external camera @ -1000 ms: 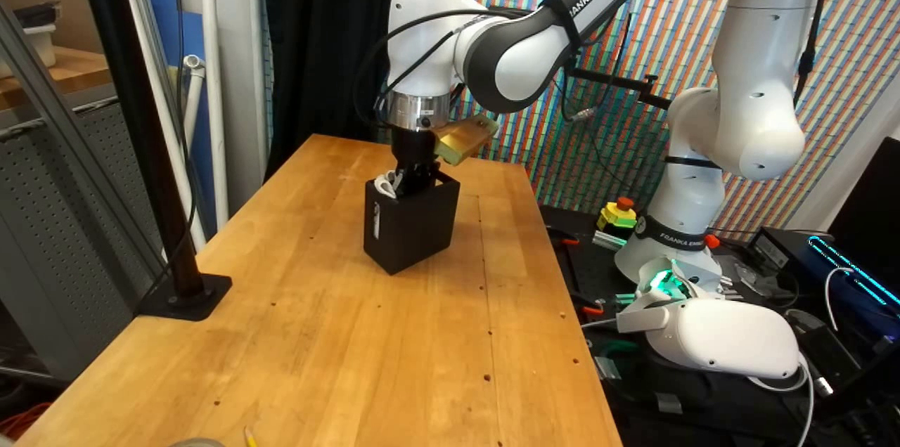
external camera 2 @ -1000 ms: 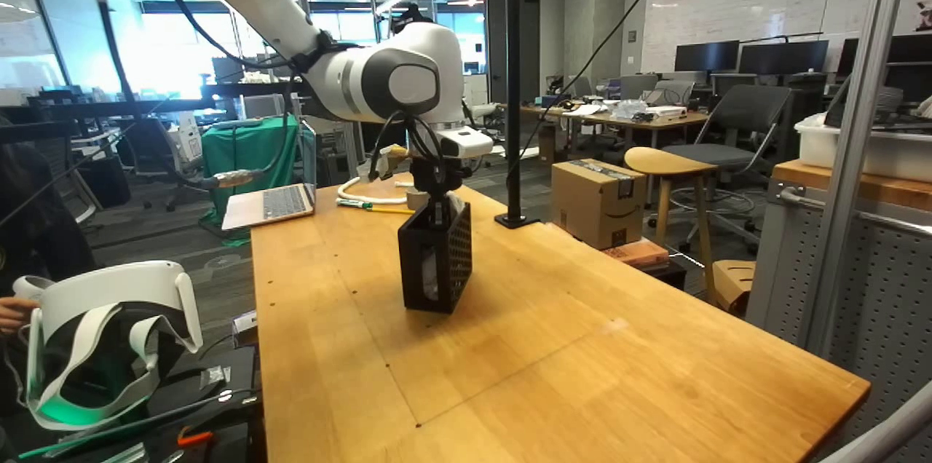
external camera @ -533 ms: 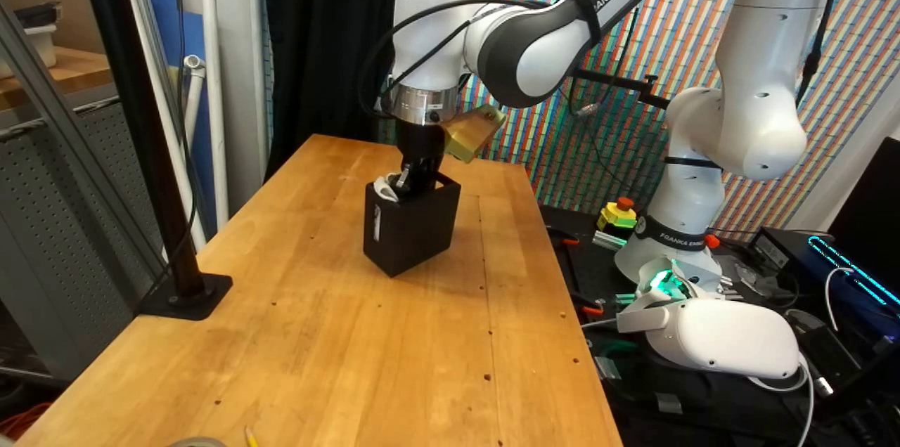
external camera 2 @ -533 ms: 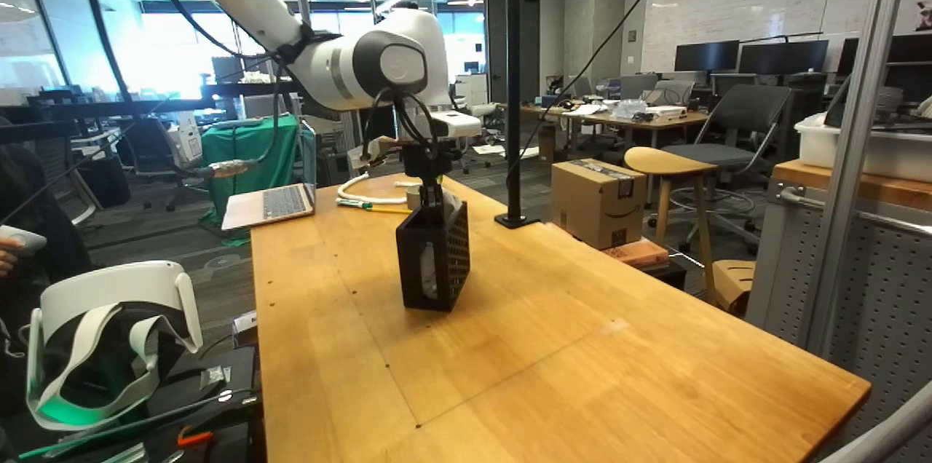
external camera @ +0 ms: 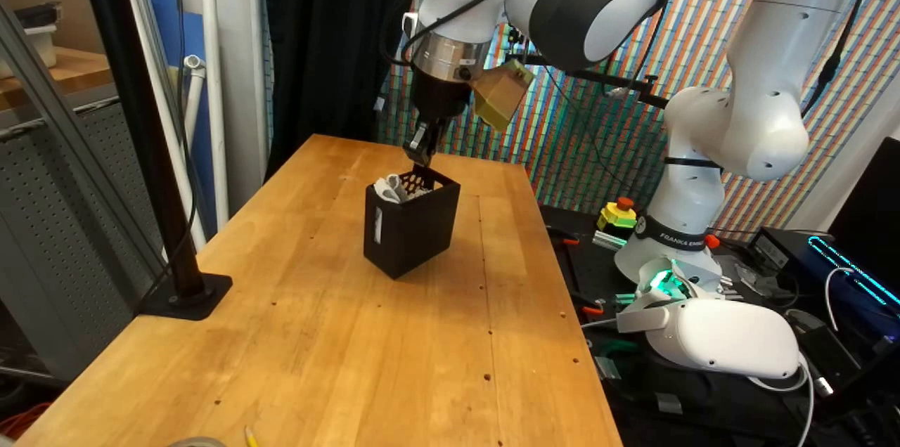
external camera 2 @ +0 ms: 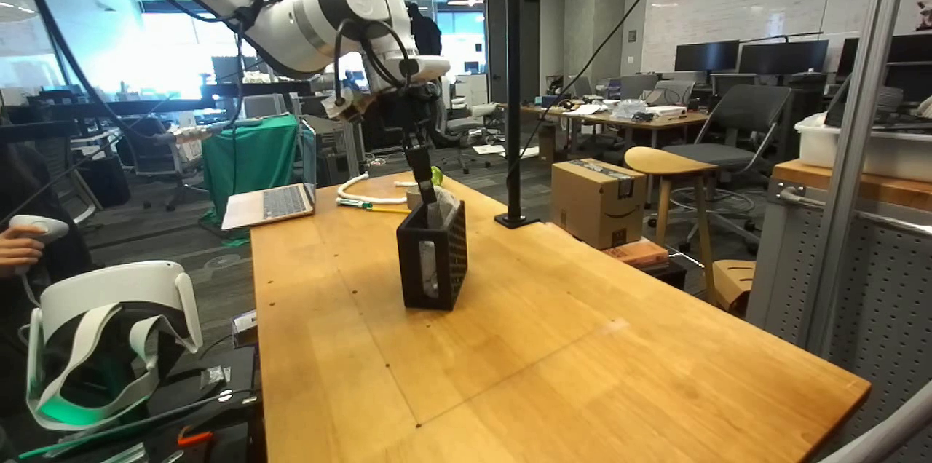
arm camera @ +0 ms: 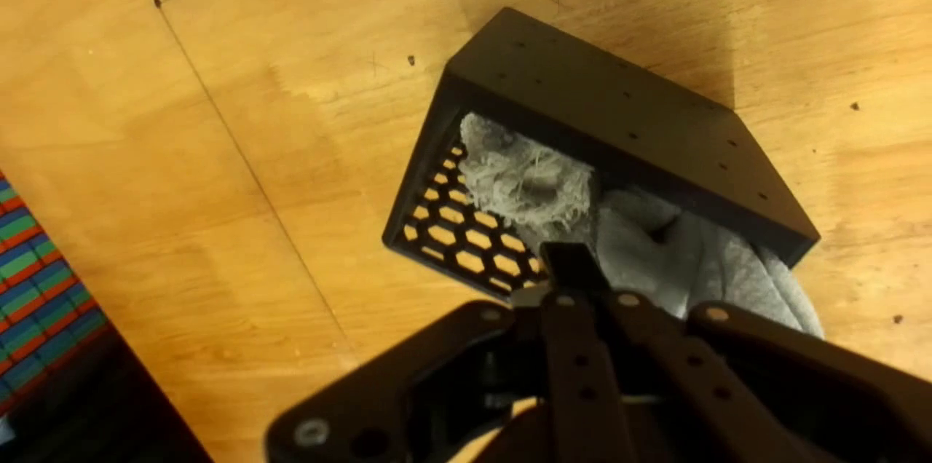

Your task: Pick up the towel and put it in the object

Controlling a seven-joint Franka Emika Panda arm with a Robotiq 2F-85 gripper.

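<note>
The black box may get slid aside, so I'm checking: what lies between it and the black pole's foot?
Bare wooden tabletop separates the black box from the pole's foot, as both exterior views show.

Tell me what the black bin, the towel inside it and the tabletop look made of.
Black bin: probably matte plastic, given its dull, even faces. Towel: soft, matte fabric, fiber uncertain; it bunches in folds. Tabletop: wood or veneer, satin-looking, showing grain and a soft sheen.
</note>
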